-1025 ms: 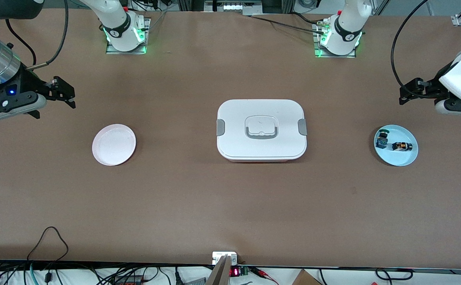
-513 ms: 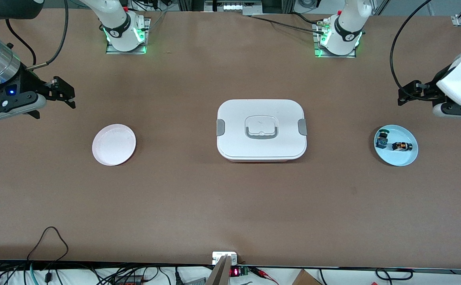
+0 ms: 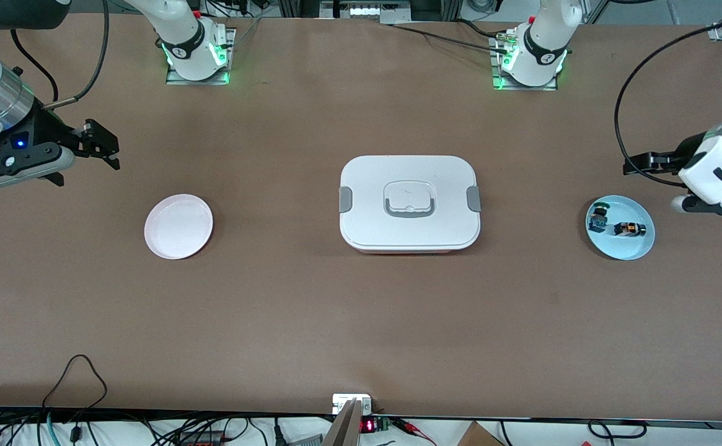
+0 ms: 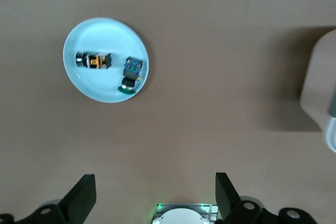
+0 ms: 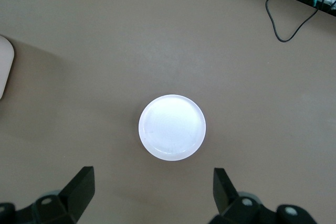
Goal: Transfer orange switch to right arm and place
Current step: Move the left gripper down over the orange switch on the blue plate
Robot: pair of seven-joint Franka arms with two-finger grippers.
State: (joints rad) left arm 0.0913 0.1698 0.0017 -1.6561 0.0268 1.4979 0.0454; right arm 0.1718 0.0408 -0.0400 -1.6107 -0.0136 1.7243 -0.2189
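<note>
My right gripper hangs over the bench by the right arm's end, jaws wide apart, nothing between them (blue light on its black body). That arm waits. In the right wrist view its fingers frame bare bench with the pink plate between them, farther out. No writing I can read on the gripper or the plate.

Pink plate sits empty, closer to the right arm's end than to the middle, bare bench all round it. The white box sits mid-bench, lid on, grey clips at both short ends, grey handle flat on top; no label readable. Wide open bench from the box down to the front-camera edge.

The blue plate sits near the left arm's end. The orange switch lies on its side on that plate, just beside the blue-and-green part, the two apart. In the left wrist view: orange switch, blue-and-green part.

My left gripper hangs over bare bench beside the blue plate, jaws spread wide and empty; its fingers show well apart.
</note>
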